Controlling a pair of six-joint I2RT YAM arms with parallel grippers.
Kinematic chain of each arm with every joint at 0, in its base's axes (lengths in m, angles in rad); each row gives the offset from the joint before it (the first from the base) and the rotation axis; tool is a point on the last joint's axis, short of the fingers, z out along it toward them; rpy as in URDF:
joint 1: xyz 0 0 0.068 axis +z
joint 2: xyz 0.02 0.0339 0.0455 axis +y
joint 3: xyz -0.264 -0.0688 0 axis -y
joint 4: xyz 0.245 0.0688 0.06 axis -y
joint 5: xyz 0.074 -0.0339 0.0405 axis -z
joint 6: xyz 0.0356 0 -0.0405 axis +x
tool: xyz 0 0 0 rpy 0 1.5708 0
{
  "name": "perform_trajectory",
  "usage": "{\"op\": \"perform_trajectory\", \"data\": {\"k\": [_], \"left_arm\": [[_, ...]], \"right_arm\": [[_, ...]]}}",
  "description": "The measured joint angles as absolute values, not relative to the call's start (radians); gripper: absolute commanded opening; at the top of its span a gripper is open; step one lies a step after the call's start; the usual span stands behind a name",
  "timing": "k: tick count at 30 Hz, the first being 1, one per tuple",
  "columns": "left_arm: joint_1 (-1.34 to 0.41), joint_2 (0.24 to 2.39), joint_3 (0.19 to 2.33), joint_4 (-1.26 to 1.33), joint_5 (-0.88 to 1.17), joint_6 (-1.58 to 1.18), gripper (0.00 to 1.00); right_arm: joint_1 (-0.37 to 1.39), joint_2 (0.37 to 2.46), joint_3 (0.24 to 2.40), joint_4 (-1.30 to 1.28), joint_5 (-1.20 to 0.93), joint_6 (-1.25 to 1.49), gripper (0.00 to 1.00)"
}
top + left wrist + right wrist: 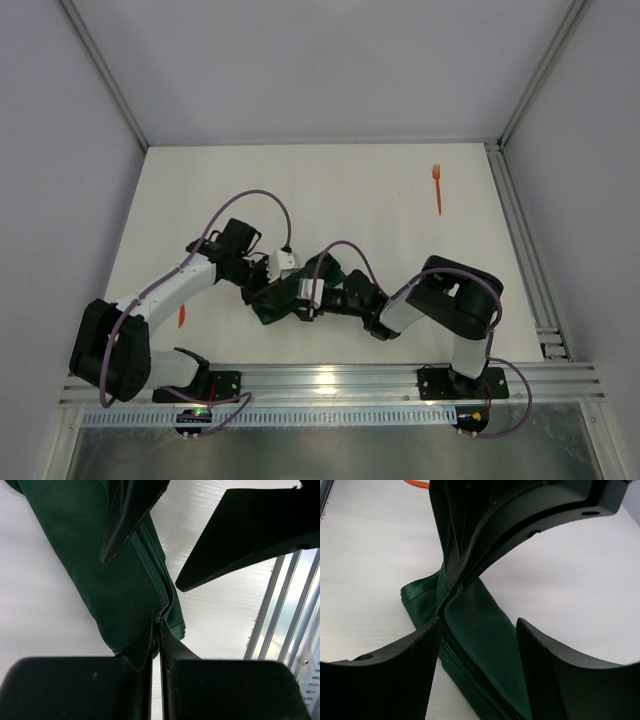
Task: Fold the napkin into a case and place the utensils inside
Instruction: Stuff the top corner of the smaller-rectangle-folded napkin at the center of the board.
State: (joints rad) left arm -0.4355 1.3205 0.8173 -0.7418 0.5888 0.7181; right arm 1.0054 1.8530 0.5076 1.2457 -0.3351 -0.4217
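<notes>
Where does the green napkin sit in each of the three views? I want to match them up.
Top external: napkin bunched at lower centre, between the two arms' ends, largely hidden.
Left wrist: napkin runs from upper left to centre, its edge pinched in the shut left gripper.
Right wrist: napkin at lower centre, between the open right gripper fingers.
Shared landmark: the left gripper on the napkin's edge, which enters the right wrist view from the top.

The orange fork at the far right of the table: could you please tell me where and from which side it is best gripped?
Probably at mid-handle, coming straight down with the jaws across its narrow width. The fork lies flat on the table, tines at the far end, so a side approach finds little to grip.
</notes>
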Motion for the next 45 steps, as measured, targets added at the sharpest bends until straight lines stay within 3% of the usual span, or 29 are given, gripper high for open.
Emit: {"op": "perform_trajectory", "data": {"k": [17, 23, 27, 30, 32, 33, 34, 36, 40, 45], "left_arm": [[-0.413, 1.327, 0.817, -0.738, 0.601, 0.714, 0.00], [-0.410, 1.327, 0.817, -0.738, 0.613, 0.714, 0.00], [-0.409, 1.327, 0.817, -0.738, 0.615, 0.714, 0.00], [-0.405, 1.327, 0.817, -0.738, 0.615, 0.714, 0.00], [-0.404, 1.327, 0.817, -0.738, 0.615, 0.714, 0.05], [-0.403, 1.327, 0.817, -0.738, 0.614, 0.714, 0.11], [-0.403, 1.327, 0.817, -0.738, 0.614, 0.715, 0.24], [-0.403, 1.327, 0.817, -0.738, 0.609, 0.714, 0.36], [-0.403, 1.326, 0.817, -0.738, 0.590, 0.713, 0.44], [-0.403, 1.316, 0.817, -0.738, 0.567, 0.714, 0.44]], "right_arm": [[1.015, 1.919, 0.591, 1.170, -0.413, -0.439, 0.62], [1.032, 1.962, 0.620, 1.132, -0.370, -0.438, 0.54], [1.032, 1.975, 0.623, 1.120, -0.337, -0.432, 0.37], [1.032, 1.977, 0.624, 1.119, -0.311, -0.418, 0.33], [1.032, 1.977, 0.627, 1.119, -0.300, -0.410, 0.29], [1.032, 1.977, 0.628, 1.118, -0.297, -0.405, 0.27], [1.032, 1.977, 0.629, 1.118, -0.294, -0.400, 0.23], [1.032, 1.977, 0.630, 1.116, -0.289, -0.389, 0.21], [1.032, 1.977, 0.630, 1.111, -0.286, -0.367, 0.16], [1.031, 1.977, 0.635, 1.109, -0.282, -0.334, 0.08]]}}
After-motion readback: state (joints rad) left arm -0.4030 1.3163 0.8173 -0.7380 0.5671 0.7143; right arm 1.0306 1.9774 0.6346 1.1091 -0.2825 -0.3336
